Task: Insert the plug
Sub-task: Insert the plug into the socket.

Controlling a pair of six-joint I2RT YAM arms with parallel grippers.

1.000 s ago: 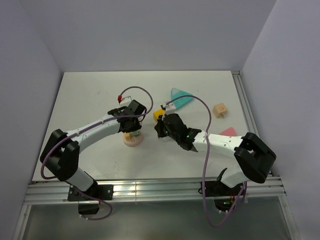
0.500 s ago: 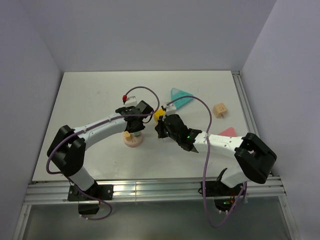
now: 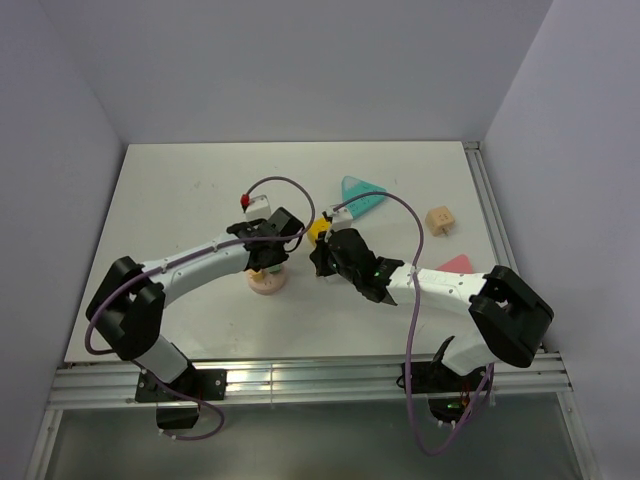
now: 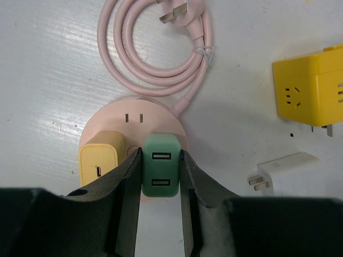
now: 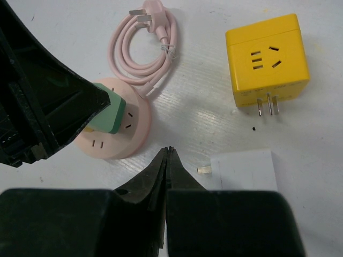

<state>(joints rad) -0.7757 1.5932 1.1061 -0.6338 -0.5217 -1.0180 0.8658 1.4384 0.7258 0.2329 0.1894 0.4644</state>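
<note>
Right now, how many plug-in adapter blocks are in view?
4. The mint-green plug, gripped by the left gripper over the pink socket hub; a small yellow adapter beside it on the hub; the yellow cube and the white block on the table. Others may be hidden.

You find no text, brand, number or sign that can be read in any of the three views. The mint-green plug (image 4: 161,172), at lower centre of the left wrist view, shows only two plain slots on its face. The yellow cube (image 5: 267,59), at upper right of the right wrist view, shows only socket holes and no lettering.
</note>
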